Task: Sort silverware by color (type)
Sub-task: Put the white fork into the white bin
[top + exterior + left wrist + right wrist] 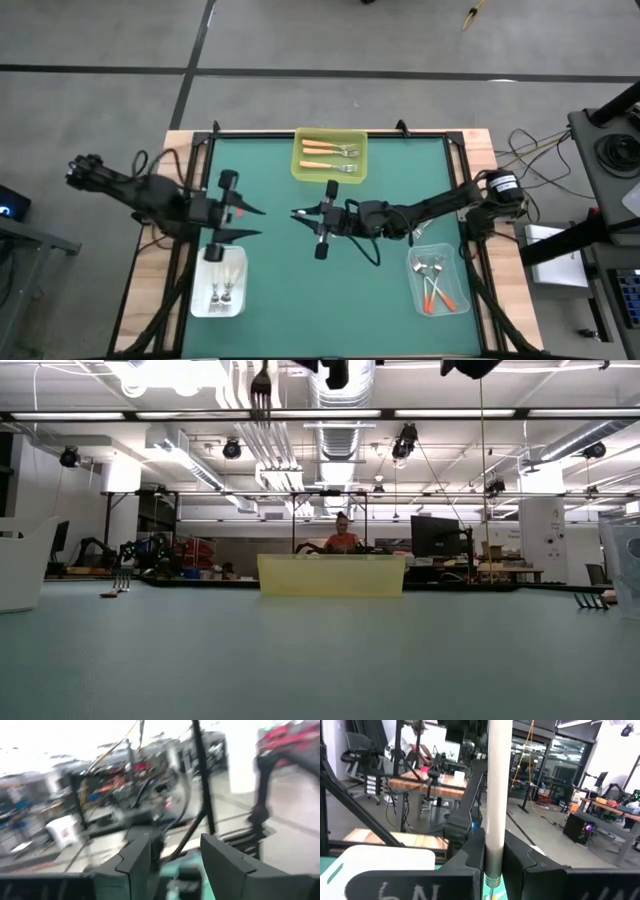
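- Landmark: the yellow tray [329, 176] at the far middle of the green table [330, 300].
- Right gripper [297, 213] hangs over the mat just in front of the yellow tray. Its jaws are clenched on the white handle of a fork [498, 795], which stands upright between the fingers in the right wrist view, with the metal neck at the grip.
- The low view shows metal tines [261, 388] high above the table; this is probably the same fork, though the handle is out of that view.
- Left gripper [250, 222] is in front of and to the left of the yellow tray, high above the mat. Its fingers [135, 865] stand apart, released, with nothing between them.
- Handling, as a judgement: the forks look light and stiff. The smooth plastic handle may slip or swivel in a narrow pinch. Take hold at mid-handle, clear of the tines.
- Count, yellow tray: three forks with light orange handles [322, 146].
- Count, white tray: two or three white-handled forks [224, 290]; too small to settle.
- Count, clear tray [461, 296], in front of and to the right of the yellow tray: about three forks with red-orange handles [436, 290].
- Loose forks are visible on the mat at the left and right.
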Motion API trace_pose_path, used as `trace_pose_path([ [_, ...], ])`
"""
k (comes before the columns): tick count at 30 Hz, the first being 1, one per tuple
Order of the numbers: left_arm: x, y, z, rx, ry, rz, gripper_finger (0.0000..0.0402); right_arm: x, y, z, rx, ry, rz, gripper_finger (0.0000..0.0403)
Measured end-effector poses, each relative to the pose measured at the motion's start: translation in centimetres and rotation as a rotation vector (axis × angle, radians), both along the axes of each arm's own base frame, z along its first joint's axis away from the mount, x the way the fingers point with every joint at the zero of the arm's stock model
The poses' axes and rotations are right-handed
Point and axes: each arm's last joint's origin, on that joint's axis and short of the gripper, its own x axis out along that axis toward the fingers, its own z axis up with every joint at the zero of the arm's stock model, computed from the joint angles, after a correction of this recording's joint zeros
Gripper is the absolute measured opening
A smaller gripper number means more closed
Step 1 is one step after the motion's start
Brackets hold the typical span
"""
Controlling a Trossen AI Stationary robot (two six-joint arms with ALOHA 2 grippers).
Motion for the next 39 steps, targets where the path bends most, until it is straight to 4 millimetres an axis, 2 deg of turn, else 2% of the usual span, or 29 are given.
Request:
trace_pose_path([
  [4, -1.4, -0.4, 0.8, -0.018, -0.057, -0.09, 0.0148, 1.3, -0.2, -0.4, -0.006, 0.006, 0.015, 0.0026],
  [21, -5.5, 0.9, 2.3, -0.179, -0.135, -0.16, 0.012, 10.1, 1.1, -3.9, -0.165, 0.043, -0.005, 0.0026],
  [39, -7.5, 2.0, 2.2, -0.262, -0.115, -0.174, 0.0118, 16.2, 2.4, -7.3, -0.175, -0.008, 0.12, 0.0026],
])
